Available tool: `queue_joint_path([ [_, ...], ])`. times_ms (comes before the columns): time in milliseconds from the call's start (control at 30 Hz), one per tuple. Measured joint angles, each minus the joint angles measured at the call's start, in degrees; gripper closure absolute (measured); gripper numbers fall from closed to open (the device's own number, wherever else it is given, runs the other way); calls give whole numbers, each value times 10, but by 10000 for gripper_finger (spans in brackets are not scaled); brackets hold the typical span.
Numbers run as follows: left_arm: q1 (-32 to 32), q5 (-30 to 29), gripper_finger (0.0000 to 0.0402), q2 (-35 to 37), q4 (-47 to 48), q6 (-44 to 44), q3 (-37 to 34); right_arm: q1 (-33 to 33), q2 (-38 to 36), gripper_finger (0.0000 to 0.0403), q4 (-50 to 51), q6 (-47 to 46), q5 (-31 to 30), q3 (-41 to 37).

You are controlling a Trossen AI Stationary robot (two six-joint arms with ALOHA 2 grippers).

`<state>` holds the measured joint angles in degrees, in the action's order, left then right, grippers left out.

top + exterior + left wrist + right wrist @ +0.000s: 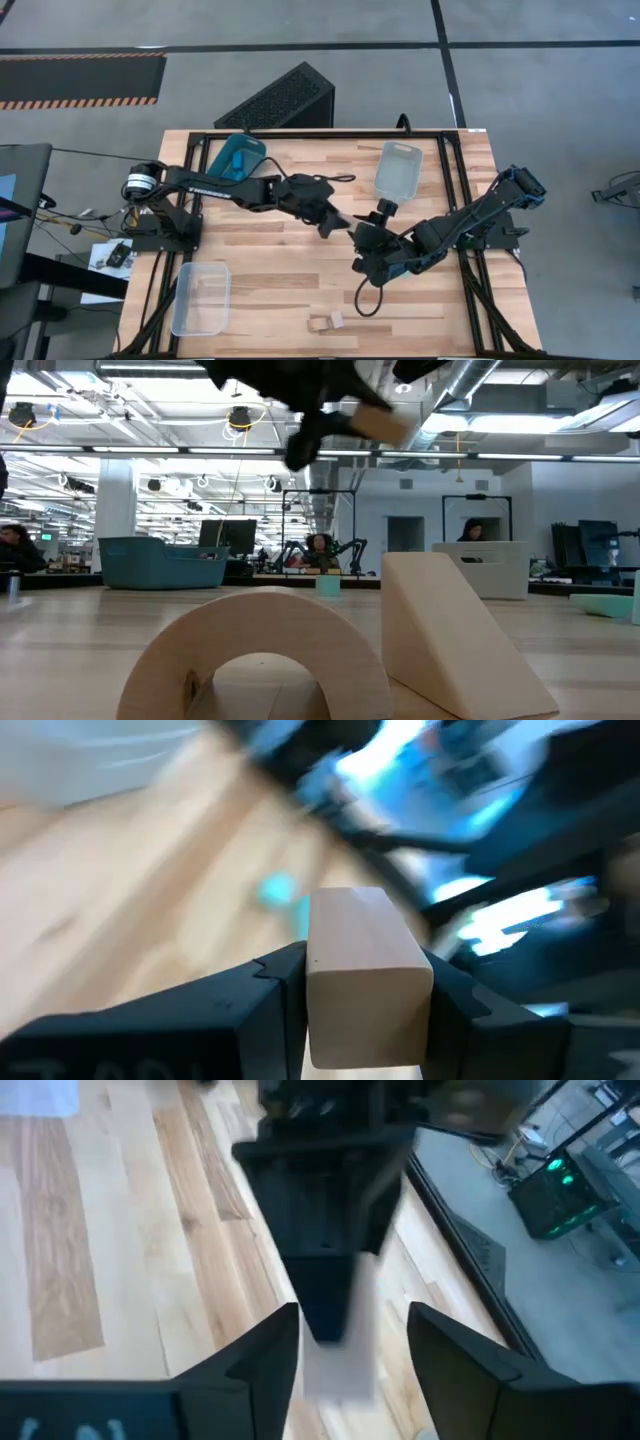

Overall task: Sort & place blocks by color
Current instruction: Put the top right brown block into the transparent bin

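Note:
My left gripper (336,222) hangs above the table's middle, shut on a tan wooden block (365,935); the low view shows that block (386,422) high above the tabletop. My right gripper (362,262) is open just to the near right of it, and its wrist view shows the left gripper with the pale block (340,1365) ahead of its spread fingers (260,1360). A tan arch block (260,650) and a tan wedge (450,635) rest flat by the table's near edge (325,322). A few cyan blocks lie on the wood. My left gripper pinches the tan block between its two fingers (270,990), one on each opposite side face (318,1010). One end of the block sticks out past the fingertips. The block is lifted clear of the table.
A teal bin (238,155) stands at the far left, a clear bin (400,168) at the far right and another clear bin (200,298) at the near left. The two arms are close together over the middle. People and desks show in the room beyond.

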<state>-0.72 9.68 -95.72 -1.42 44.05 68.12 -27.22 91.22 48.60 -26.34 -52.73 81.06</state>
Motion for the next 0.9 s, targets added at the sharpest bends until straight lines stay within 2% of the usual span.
queue_joint_path([
  [167,13,-82,299,69,205,-27,0,1,-13,173,18,-86,-3,1],
  [300,57,-133,299,133,379,-13,0,8,-19,175,48,-153,1,1],
  [433,134,-150,298,197,551,57,0,10,-17,177,72,-188,7,1],
  [567,240,-178,295,236,672,171,-1,12,-12,177,69,-208,43,0],
  [667,316,-177,297,242,703,253,-22,12,-10,177,64,-225,62,0],
  [900,455,-140,291,241,684,423,-107,-4,-9,178,62,-248,67,0],
])
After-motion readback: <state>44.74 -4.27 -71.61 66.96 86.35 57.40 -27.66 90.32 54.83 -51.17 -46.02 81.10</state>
